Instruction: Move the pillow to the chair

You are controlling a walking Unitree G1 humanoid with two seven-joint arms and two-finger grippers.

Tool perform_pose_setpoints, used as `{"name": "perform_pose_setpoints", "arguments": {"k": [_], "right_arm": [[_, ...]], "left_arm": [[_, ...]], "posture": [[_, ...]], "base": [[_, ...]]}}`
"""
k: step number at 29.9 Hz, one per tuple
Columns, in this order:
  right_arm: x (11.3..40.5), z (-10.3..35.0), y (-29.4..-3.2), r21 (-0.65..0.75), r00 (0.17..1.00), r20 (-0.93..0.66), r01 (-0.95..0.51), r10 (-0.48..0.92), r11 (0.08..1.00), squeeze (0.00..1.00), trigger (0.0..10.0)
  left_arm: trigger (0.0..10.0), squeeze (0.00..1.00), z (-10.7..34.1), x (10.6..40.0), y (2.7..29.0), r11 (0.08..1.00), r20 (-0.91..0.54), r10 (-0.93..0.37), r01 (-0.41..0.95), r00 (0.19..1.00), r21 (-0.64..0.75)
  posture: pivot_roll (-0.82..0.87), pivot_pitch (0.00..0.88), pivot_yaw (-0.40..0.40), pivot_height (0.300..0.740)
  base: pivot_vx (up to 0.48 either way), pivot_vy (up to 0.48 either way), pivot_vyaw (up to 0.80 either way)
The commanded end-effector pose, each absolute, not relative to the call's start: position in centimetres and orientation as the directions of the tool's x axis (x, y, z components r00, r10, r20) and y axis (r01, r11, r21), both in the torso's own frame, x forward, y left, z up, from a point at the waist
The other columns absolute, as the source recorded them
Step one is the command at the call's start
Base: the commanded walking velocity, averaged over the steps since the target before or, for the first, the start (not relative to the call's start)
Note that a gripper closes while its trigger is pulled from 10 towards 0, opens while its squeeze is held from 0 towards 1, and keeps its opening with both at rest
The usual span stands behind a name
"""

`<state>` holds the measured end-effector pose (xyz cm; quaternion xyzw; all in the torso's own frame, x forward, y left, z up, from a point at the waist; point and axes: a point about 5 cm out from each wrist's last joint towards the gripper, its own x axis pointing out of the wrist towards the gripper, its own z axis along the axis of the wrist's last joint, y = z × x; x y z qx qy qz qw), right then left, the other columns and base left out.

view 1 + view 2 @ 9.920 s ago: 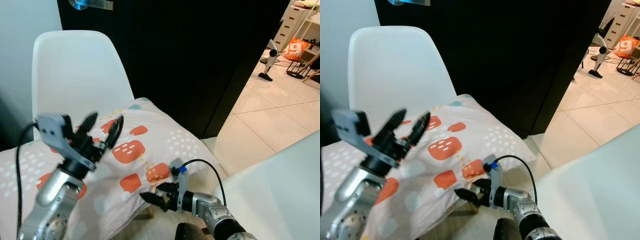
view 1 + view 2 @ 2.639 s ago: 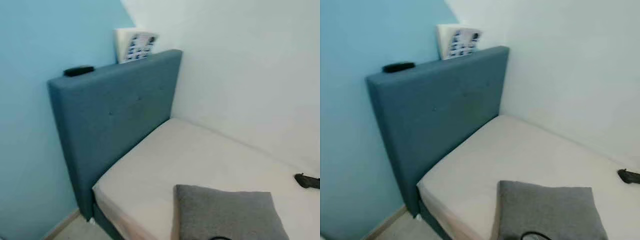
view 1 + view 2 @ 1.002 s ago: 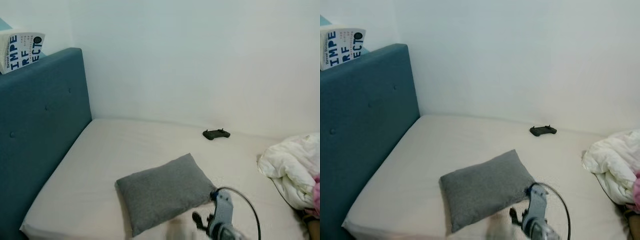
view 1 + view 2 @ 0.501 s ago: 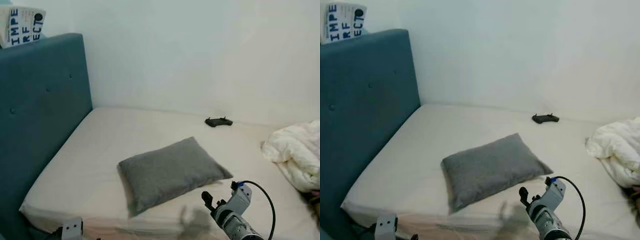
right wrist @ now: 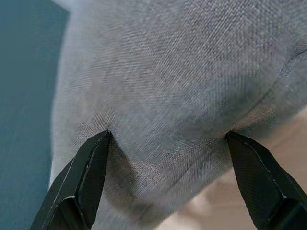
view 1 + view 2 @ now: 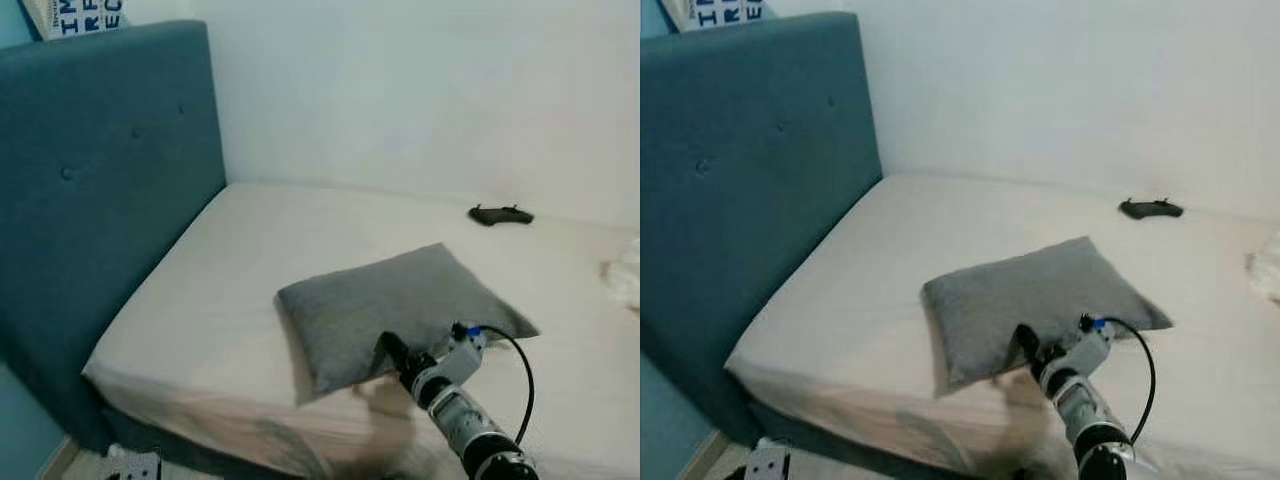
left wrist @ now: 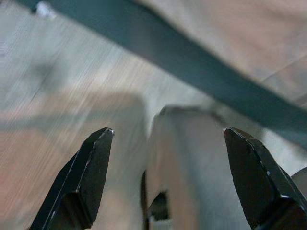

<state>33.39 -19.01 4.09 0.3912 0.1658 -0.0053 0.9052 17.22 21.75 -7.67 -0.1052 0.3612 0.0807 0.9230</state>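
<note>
right tool (image 5: 168, 143) reaches forward low, fingers spread wide, tips pressing the near edge of the grey pillow (image 6: 400, 305) | left tool (image 7: 168, 139) hangs open over wood floor (image 7: 43, 96) by the bed base | bed (image 6: 250, 260) with beige sheet, teal headboard (image 6: 90, 190), white wall; black game controller (image 6: 501, 214) far side | pillow lies flat, plain woven grey

The pillow (image 5: 163, 91) is grey woven cloth, matt, its weave coarse and plain to see. The headboard (image 6: 100, 190) is teal upholstery fabric — matt, buttoned. The bed sheet (image 6: 230, 270) looks like smooth beige cloth; the floor (image 7: 62, 96) shows pale wood grain.
</note>
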Motion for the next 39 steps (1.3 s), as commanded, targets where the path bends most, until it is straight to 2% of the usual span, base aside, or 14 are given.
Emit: {"name": "perform_pose_setpoints", "arguments": {"k": [1, 6, 9, 14, 15, 16, 17, 23, 27, 30, 39], "right_arm": [[33.2, 3.9, -19.8, 0.679, 0.94, -0.334, 0.188, 0.071, 0.709, 0.0, 10.0], [33.5, 4.5, -21.3, 0.649, 0.933, -0.359, 0.273, -0.031, 0.71, 0.0, 10.0], [34.2, 5.8, -22.5, 0.664, 0.945, -0.316, 0.286, -0.086, 0.691, 0.0, 10.0], [34.6, 6.6, -23.1, 0.671, 0.951, -0.29, 0.283, -0.109, 0.686, 0.0, 10.0], [34.9, 7.1, -23.3, 0.669, 0.955, -0.273, 0.278, -0.12, 0.689, 0.0, 1.8], [34.9, 7.1, -23.3, 0.669, 0.955, -0.273, 0.278, -0.12, 0.689, 0.0, 1.8], [35.1, 7.6, -23.4, 0.665, 0.957, -0.262, 0.273, -0.125, 0.695, 0.0, 0.0], [35.5, 8.3, -24.1, 0.446, 0.928, -0.322, 0.324, -0.187, 0.834, 0.0, 0.0], [35.5, 8.2, -24.1, 0.443, 0.923, -0.335, 0.333, -0.191, 0.832, 0.0, 0.0], [35.5, 8.0, -23.9, 0.381, 0.922, -0.341, 0.313, -0.183, 0.87, 0.0, 0.0], [35.4, 7.9, -23.5, 0.436, 0.934, -0.322, 0.293, -0.157, 0.851, 0.0, 0.0]], "left_arm": [[10.0, 0.0, -7.6, 16.9, 22.2, 0.973, -0.679, 0.069, -0.199, 0.731, -0.116], [10.0, 0.0, -7.7, 16.4, 22.8, 0.979, -0.681, 0.072, -0.183, 0.729, -0.092], [10.0, 0.0, -7.6, 16.1, 23.2, 0.98, -0.678, 0.079, -0.182, 0.731, -0.082], [10.0, 0.0, -7.6, 16.1, 23.4, 0.98, -0.677, 0.081, -0.181, 0.732, -0.079], [10.0, 0.0, -7.6, 16.1, 23.3, 0.981, -0.676, 0.081, -0.18, 0.733, -0.078], [10.0, 0.0, -7.6, 16.1, 23.3, 0.981, -0.676, 0.081, -0.18, 0.733, -0.078], [10.0, 0.0, -7.6, 16.1, 23.3, 0.981, -0.674, 0.08, -0.178, 0.734, -0.077], [10.0, 0.0, -7.6, 16.3, 23.0, 0.98, -0.671, 0.081, -0.181, 0.737, -0.08], [10.0, 0.0, -7.6, 16.4, 22.8, 0.98, -0.672, 0.079, -0.181, 0.737, -0.083], [10.0, 0.0, -7.5, 16.6, 22.6, 0.981, -0.671, 0.074, -0.176, 0.738, -0.085], [10.0, 0.0, -7.3, 17.2, 22.5, 0.981, -0.665, 0.071, -0.174, 0.744, -0.091]], "posture": [[0.17, 0.136, -0.014, 0.513], [0.19, 0.149, -0.005, 0.508], [0.2, 0.152, 0.0, 0.508], [0.2, 0.15, 0.0, 0.508], [0.2, 0.15, -0.003, 0.508], [0.2, 0.15, -0.003, 0.508], [0.19, 0.149, -0.006, 0.508], [0.19, 0.145, -0.016, 0.508], [0.18, 0.14, -0.017, 0.508], [0.17, 0.139, -0.022, 0.508], [0.16, 0.123, -0.025, 0.508]], "base": [[0.0, 0.0, 0.0], [0.0, 0.0, 0.0], [0.0, 0.0, 0.0], [0.0, 0.0, 0.0], [0.0, 0.0, 0.0], [0.0, 0.0, 0.0], [0.0, 0.0, 0.0], [0.0, 0.0, 0.0], [0.0, 0.0, 0.0], [0.0, 0.0, 0.0], [0.0, 0.0, 0.0]]}}
